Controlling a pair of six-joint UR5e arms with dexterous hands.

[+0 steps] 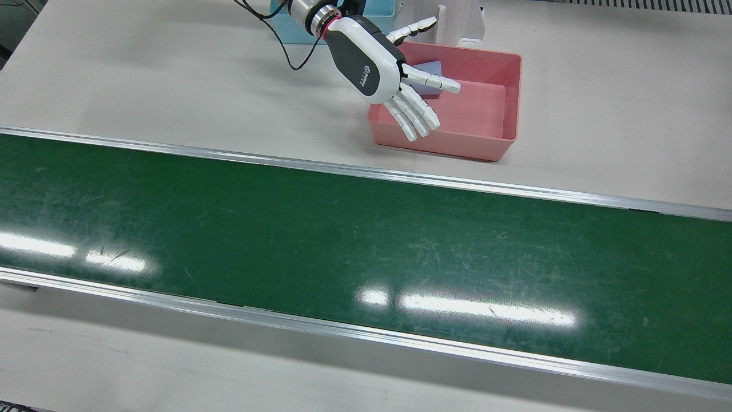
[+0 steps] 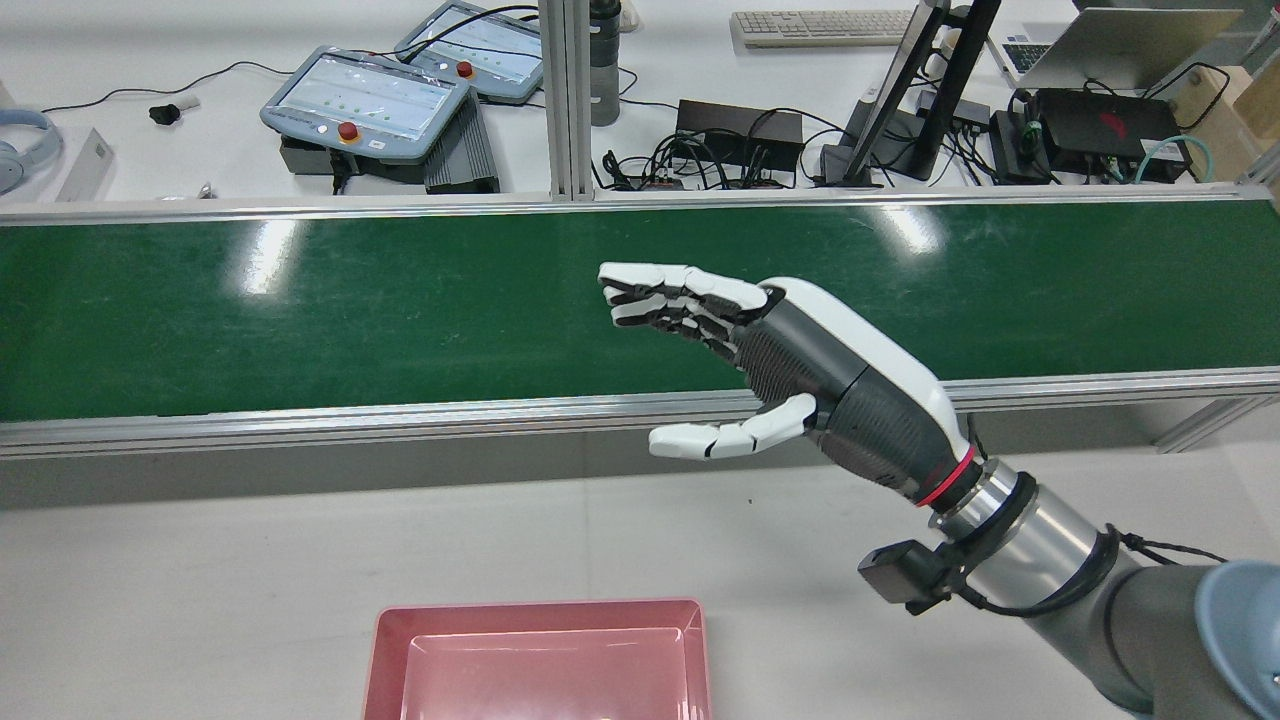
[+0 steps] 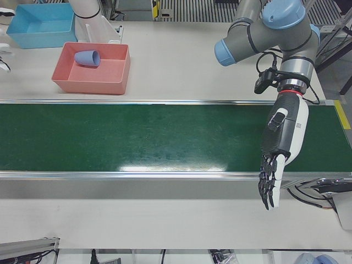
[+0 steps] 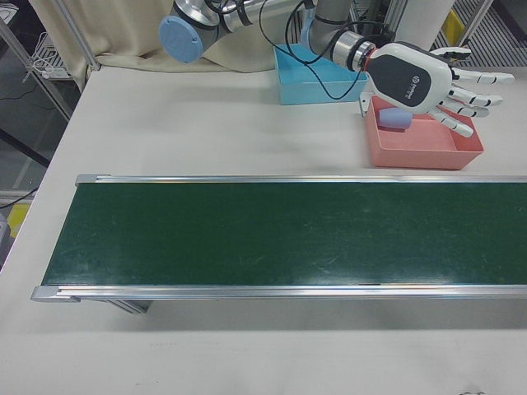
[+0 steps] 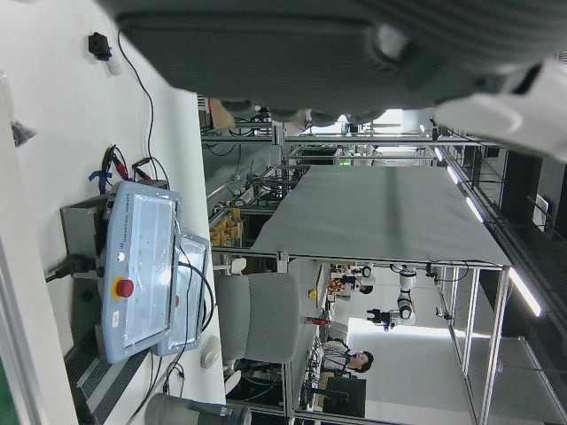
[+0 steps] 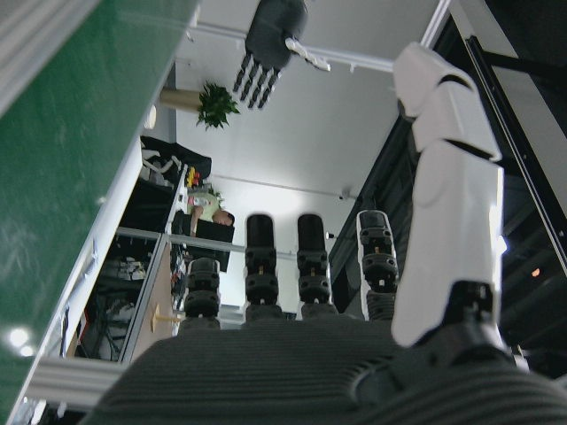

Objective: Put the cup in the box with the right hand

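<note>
A pale blue-violet cup (image 3: pixel 88 57) lies on its side inside the pink box (image 3: pixel 91 87), at the box's far end. In the front view my right hand partly hides the cup (image 1: pixel 429 70). My right hand (image 1: pixel 394 74) hovers over the pink box (image 1: pixel 446 150) with fingers spread and nothing in it; it is also seen above the cup (image 4: pixel 394 120) as the right hand (image 4: pixel 428 78). The left hand (image 3: pixel 279 148) hangs open, fingers down, over the belt's operator-side edge, far from the box.
A green conveyor belt (image 1: pixel 343 240) with metal rails runs across the table. A blue bin (image 3: pixel 41 25) stands beside the pink box, near an arm pedestal (image 1: pixel 463 23). Teach pendants (image 2: pixel 365 100) and cables lie beyond the belt.
</note>
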